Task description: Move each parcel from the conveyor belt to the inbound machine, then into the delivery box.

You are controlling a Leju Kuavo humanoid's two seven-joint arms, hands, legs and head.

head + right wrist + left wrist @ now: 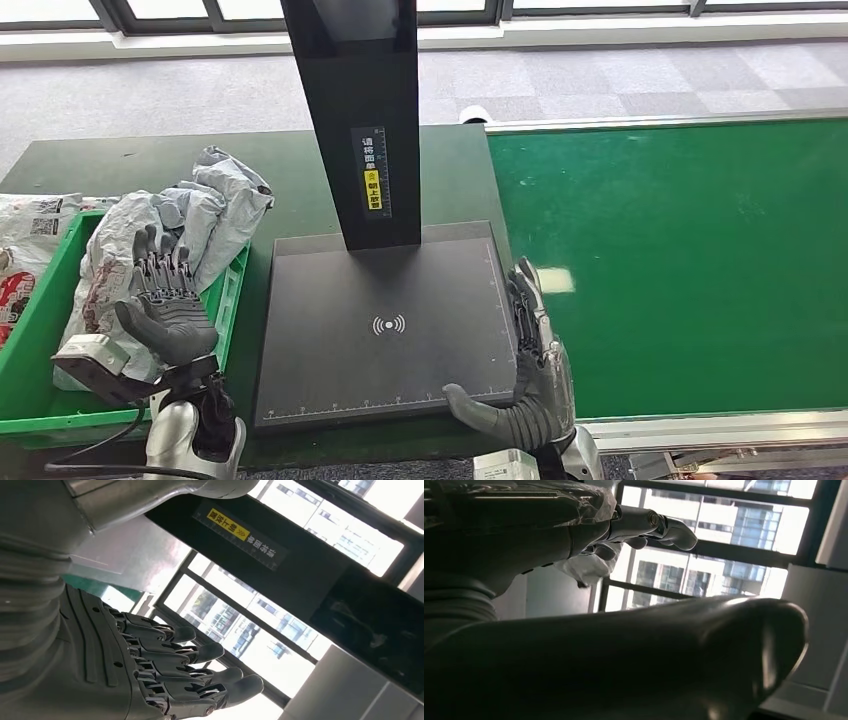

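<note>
Grey parcel [195, 215] lies crumpled in the green delivery box [40, 300], just ahead of L hand [165, 300], fingers apart, holding nothing. R hand [530, 370] rests open-fingered at inbound machine [385, 320] plate edge, beside conveyor belt [680, 260].

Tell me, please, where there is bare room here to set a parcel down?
The scanner plate is bare between its black post and the right hand at its near right corner. The green belt beyond that hand is bare too. The green box is crowded: parcels heap over its rim, under the left hand.
</note>
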